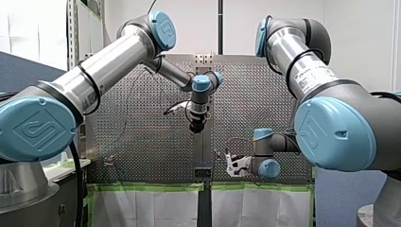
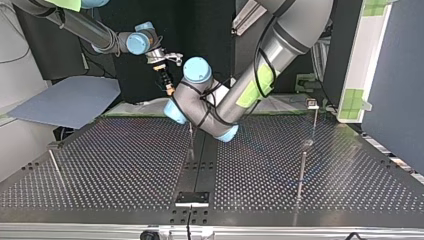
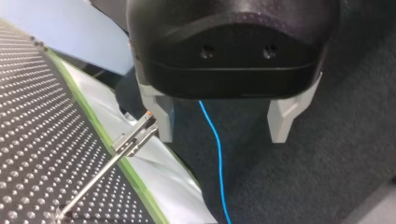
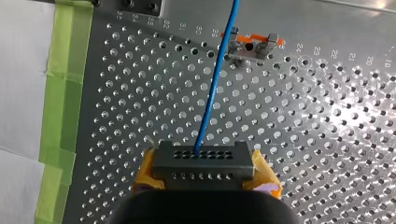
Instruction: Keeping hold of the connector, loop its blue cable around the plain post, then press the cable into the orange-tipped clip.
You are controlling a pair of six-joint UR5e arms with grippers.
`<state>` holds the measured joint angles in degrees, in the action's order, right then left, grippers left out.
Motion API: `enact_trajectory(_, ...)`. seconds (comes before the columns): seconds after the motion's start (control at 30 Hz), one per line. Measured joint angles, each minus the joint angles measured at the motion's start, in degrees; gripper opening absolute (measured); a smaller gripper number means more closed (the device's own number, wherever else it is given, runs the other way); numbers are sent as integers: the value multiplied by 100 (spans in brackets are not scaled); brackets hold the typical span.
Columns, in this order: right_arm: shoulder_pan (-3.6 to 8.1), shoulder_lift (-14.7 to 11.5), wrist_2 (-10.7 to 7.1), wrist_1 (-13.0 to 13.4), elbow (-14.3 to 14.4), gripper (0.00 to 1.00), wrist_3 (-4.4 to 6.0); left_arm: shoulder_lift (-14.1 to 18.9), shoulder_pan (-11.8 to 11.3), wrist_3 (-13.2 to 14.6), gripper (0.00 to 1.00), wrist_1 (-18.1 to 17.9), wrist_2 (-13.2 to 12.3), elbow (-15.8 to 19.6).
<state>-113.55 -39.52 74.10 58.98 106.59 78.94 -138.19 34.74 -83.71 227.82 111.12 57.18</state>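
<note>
right hand [image 4: 205, 171] gripping connector [image 4: 204, 160], blue cable [image 4: 211, 93] beside orange-tipped clip [image 4: 252, 45]

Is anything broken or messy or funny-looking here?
Nothing stands out. My right hand grips the connector squarely, its blue cable runs unkinked beside the orange-tipped clip, and nothing is spilled or broken.

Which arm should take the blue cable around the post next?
Right, I'd say. My right gripper is shut on the connector, and the blue cable runs out of it. My left gripper is open and grips nothing; the cable just passes between its fingers.
</note>
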Motion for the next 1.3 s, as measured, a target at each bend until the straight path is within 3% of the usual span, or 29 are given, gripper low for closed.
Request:
enact_trajectory(0.37, -14, 0, 0, 4, 2, 0, 1, 0, -70, -538, 100, -116, -484, -3)
enact_trajectory(0.57, -17, 0, 0, 14, 1, 0, 12, 0, -95, -856, 100, -130, -497, -2)
enact_trajectory(0.7, -16, 0, -4, 24, 0, 0, 23, 0, -110, -1047, 100, -128, -372, -3)
enact_trajectory(0.93, -27, 0, -8, 27, 0, 0, 26, -9, -196, -1081, 100, -131, -229, -27)
enact_trajectory(1.3, -64, 0, -9, -12, -43, 0, 26, -474, -198, -1012, 100, 65, -385, -534)
